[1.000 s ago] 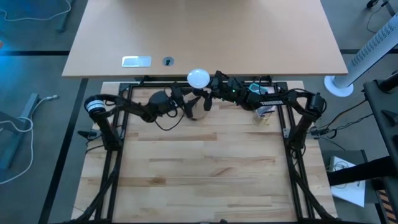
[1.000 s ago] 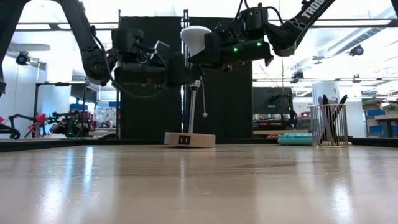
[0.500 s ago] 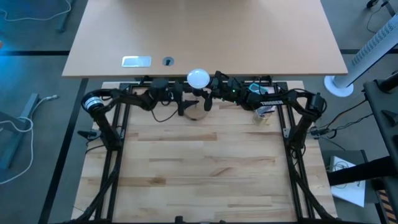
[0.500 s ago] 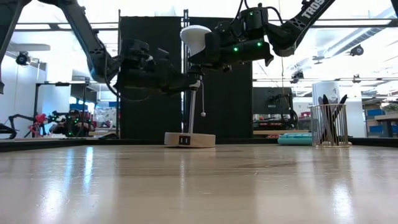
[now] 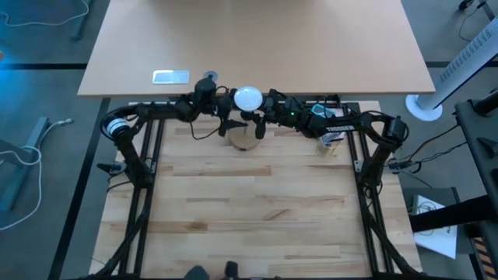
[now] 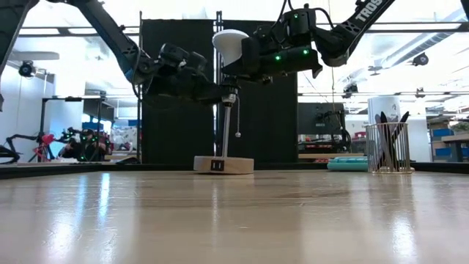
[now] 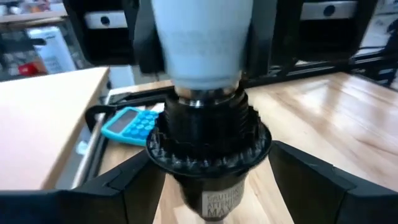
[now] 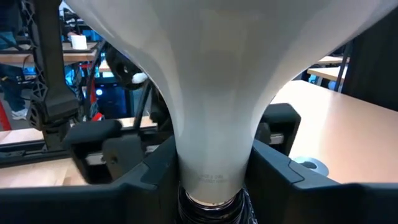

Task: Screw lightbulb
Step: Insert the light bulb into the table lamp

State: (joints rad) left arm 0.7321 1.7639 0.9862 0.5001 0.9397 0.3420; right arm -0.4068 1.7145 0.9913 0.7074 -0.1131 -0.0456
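Bulb seated at socket mouth, both pincers on the lamp head; threading looks underway, not finished.

Right pincer (image 6: 242, 55): pressed onto the lightbulb (image 6: 230, 42), its dark fingers (image 8: 158, 165) either side of the narrow pale-grey neck, just above the base. Glass matte white, round globe flaring smoothly up from the neck; faint print near the bottom. Directly below the pincer a band of bright metal thread (image 7: 208, 96) shows above the socket (image 7: 208, 137), so judged only partly screwed in; more turns left. Socket black, ribbed collar, white label under it. Left pincer (image 6: 220, 94): spread, fingers flanking the socket collar, contact not clear. Farther below: thin pale stem (image 6: 226, 132), a small pull-bead hanging beside it, round wooden base (image 6: 223, 164) on the pale plank surface (image 5: 257, 210). Beyond: wire cup of dark tools (image 6: 388, 147).
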